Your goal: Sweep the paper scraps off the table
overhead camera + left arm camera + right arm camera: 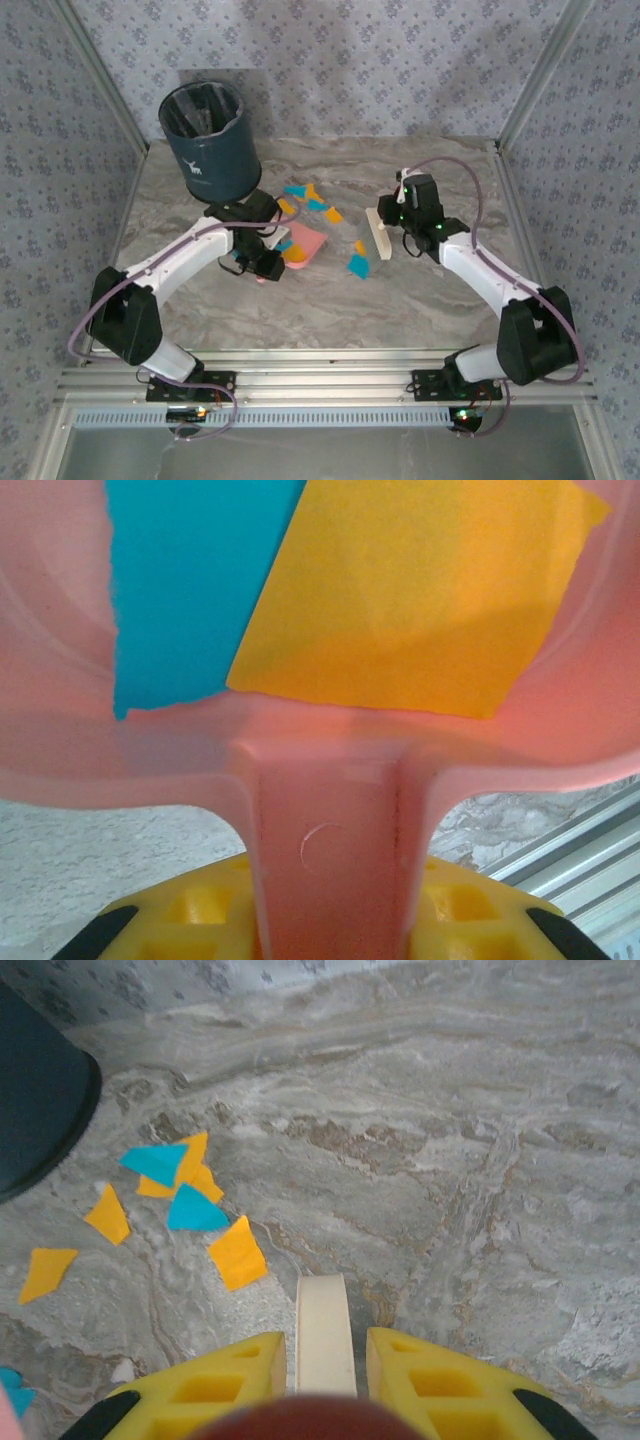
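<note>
My left gripper is shut on the handle of the pink dustpan, which is held up above the marble table. A turquoise scrap and an orange scrap lie inside the pan. More paper scraps are scattered just beyond the pan, and a few sit to its right. One orange scrap lies just left of the cream brush. My right gripper is shut on that brush, right of the scraps.
A dark blue bin with a deer print stands at the back left, just behind the left arm's wrist. Aluminium rails edge the table, with patterned walls close around. Bare marble stretches to the front and right.
</note>
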Robot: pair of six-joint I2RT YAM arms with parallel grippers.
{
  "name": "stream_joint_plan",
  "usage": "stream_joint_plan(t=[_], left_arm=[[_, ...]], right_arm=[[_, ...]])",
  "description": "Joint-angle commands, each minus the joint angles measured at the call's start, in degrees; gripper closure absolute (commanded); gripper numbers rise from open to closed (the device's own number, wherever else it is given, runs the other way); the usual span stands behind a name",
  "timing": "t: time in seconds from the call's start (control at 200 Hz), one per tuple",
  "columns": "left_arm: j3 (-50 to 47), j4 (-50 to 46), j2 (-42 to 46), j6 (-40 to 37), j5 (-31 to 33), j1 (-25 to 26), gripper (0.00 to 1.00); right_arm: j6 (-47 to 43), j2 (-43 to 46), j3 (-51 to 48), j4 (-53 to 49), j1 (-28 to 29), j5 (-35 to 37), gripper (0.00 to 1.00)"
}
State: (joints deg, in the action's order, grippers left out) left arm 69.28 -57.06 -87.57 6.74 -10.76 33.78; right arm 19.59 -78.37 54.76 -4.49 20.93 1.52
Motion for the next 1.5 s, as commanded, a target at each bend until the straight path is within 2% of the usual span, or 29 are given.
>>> stream_joint_plan(t=[0.0, 0.32, 0.47, 0.62, 0.914, 1.344, 1.494], left_arm=[[2.1, -1.4, -1.6, -2.1, -1.3, 1.5, 1.00], [1.8, -2.0, -5.8, -4.7, -3.3, 6.5, 1.00], [1.1, 0.0, -6.7, -4.6, -3.3, 9.4, 1.00], [0.9, 0.5, -8.5, -5.2, -3.1, 12.6, 1.00], [0.4, 0.6, -10.8, -6.3, -4.9, 16.3, 1.00], [2.0, -1.2, -15.1, -5.7, -2.0, 16.7, 1.00], [3.1, -1.6, -16.6, -5.4, -1.8, 16.6, 1.00]], right_arm=[[-3.3, 3.7, -0.5, 2.5, -0.3, -1.4, 1.00], [-10.1, 5.2, -1.6, 2.2, -0.2, 6.5, 1.00], [-17.0, 4.8, -2.6, 4.4, 1.8, 13.4, 1.00], [-21.3, 3.7, -3.2, 6.5, 2.6, 17.1, 1.00], [-25.9, 0.4, -4.4, 10.4, 4.3, 15.8, 1.00], [-29.2, -2.5, -5.8, 12.9, 7.6, 12.6, 1.00], [-29.1, -2.6, -6.0, 11.6, 8.2, 9.5, 1.00]])
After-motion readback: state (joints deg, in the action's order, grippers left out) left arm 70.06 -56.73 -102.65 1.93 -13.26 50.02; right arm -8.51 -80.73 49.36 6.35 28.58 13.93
